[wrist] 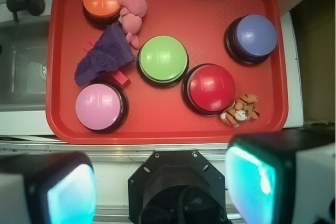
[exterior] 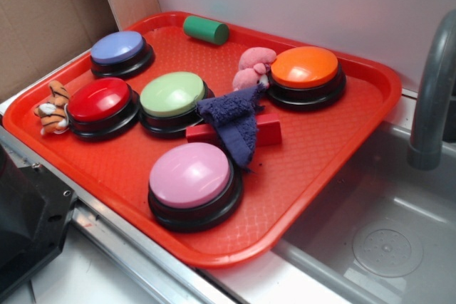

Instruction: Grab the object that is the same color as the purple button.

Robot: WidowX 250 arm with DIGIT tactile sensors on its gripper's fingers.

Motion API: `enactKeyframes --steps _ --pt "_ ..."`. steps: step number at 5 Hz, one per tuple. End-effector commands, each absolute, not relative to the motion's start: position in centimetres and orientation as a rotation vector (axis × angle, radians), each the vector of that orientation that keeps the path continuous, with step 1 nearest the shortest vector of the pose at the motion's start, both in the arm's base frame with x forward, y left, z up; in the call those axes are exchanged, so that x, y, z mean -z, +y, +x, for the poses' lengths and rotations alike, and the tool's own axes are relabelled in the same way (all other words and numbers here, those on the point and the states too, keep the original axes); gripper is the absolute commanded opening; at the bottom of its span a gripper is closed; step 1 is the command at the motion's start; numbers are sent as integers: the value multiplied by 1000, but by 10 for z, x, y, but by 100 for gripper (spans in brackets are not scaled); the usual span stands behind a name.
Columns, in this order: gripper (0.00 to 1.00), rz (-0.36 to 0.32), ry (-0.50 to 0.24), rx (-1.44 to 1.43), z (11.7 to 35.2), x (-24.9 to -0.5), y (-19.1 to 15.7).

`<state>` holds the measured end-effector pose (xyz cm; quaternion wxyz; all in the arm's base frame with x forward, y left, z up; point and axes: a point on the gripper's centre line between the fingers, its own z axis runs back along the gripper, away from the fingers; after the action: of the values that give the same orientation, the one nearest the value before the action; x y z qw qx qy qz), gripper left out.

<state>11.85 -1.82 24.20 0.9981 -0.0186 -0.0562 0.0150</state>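
The dark indigo-purple rag (exterior: 234, 120) lies draped over a red block on the red tray (exterior: 335, 140), between the green, orange and pink buttons; it also shows in the wrist view (wrist: 102, 56). The periwinkle purple button (exterior: 118, 49) sits at the tray's far left corner, and in the wrist view (wrist: 254, 36) at upper right. My gripper (wrist: 163, 187) is open and empty, high above the robot base at the tray's near edge, well away from the rag. It does not show in the exterior view.
On the tray: orange button (exterior: 305, 70), green button (exterior: 171, 95), red button (exterior: 100, 102), pale pink button (exterior: 191, 177), pink plush toy (exterior: 251, 67), red block (exterior: 267, 133), green cylinder (exterior: 206, 30), tiger toy (exterior: 51, 108). A sink (exterior: 385, 240) with a grey faucet (exterior: 431, 97) lies right.
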Motion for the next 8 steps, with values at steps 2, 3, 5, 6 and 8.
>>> enactKeyframes --steps 2,3,5,6,8 --pt "100 -31 -123 -116 139 -229 -32" --pt "100 -31 -123 -171 169 -204 -59" --pt "100 -23 -140 -427 220 -149 -85" --pt "100 13 -156 -539 235 -123 -89" --pt "100 87 -154 -626 260 -77 -88"
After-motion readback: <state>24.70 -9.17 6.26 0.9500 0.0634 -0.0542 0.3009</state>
